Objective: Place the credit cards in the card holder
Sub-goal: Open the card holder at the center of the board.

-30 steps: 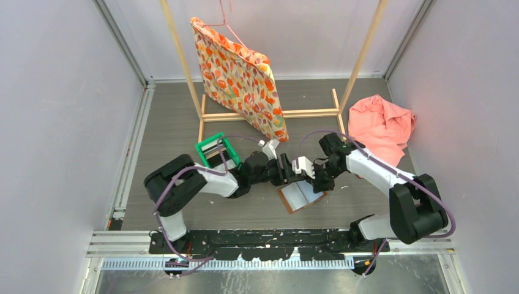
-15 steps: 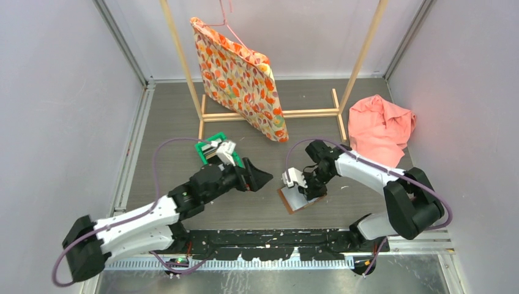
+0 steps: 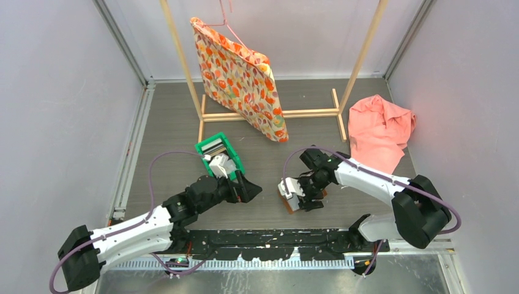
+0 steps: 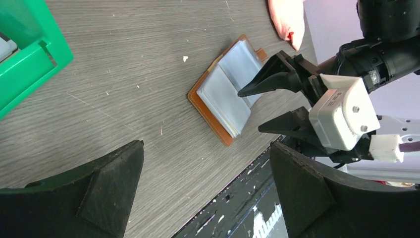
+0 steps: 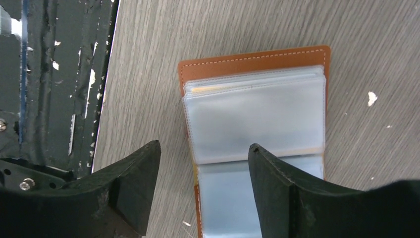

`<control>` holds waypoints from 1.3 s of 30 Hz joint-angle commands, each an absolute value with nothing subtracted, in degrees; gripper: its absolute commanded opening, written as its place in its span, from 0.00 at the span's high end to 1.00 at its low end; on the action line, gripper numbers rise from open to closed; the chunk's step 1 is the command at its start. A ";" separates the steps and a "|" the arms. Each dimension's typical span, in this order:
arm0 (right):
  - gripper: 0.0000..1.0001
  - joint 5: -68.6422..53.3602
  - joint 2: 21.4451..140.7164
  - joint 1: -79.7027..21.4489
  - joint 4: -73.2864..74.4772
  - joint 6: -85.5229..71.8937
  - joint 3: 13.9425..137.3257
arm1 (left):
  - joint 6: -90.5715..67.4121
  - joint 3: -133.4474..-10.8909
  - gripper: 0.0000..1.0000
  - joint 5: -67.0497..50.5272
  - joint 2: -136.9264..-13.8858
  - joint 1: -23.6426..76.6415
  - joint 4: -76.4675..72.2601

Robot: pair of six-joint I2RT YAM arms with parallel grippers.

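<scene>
Lying open on the desk (image 4: 124, 74), sleeves up to take cards, the card holder (image 4: 225, 94) sits under the right fingers (image 5: 277, 188), parted and empty. Left fingers (image 4: 114, 188), wide and empty, hover beside it, toward the green bin (image 4: 34, 59) where credit cards (image 3: 212, 146) seem stacked.

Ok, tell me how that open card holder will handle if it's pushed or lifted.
Lying open and flat, the card holder probably slides on the smooth table rather than tipping. Its clear sleeves look thin and loose; lifted by one, they would likely fan and sag. The brown cover seems stiffer, a safer grip.
</scene>
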State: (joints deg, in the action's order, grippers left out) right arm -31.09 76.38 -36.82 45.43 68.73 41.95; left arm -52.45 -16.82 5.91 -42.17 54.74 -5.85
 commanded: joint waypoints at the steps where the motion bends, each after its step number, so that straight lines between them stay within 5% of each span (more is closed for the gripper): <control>1: 0.28 -28.42 75.74 -39.40 40.28 66.88 40.78 | -53.43 -16.59 0.01 5.13 -40.90 54.58 -8.76; 15: 0.28 -21.05 74.97 -44.03 32.37 60.50 39.72 | -55.28 -12.48 0.01 6.64 -34.15 54.58 -7.30; 22: 0.36 -22.15 73.90 -44.04 34.81 60.15 40.89 | -55.48 -12.48 0.01 6.03 -35.07 54.58 -8.09; 35: 0.36 -22.95 72.42 -42.81 36.20 59.52 41.32 | -56.98 -12.48 0.01 3.43 -41.56 54.58 -14.67; 39: 0.24 -24.58 72.97 -42.82 36.39 59.63 41.18 | -57.29 -12.48 0.01 2.82 -43.17 54.58 -16.18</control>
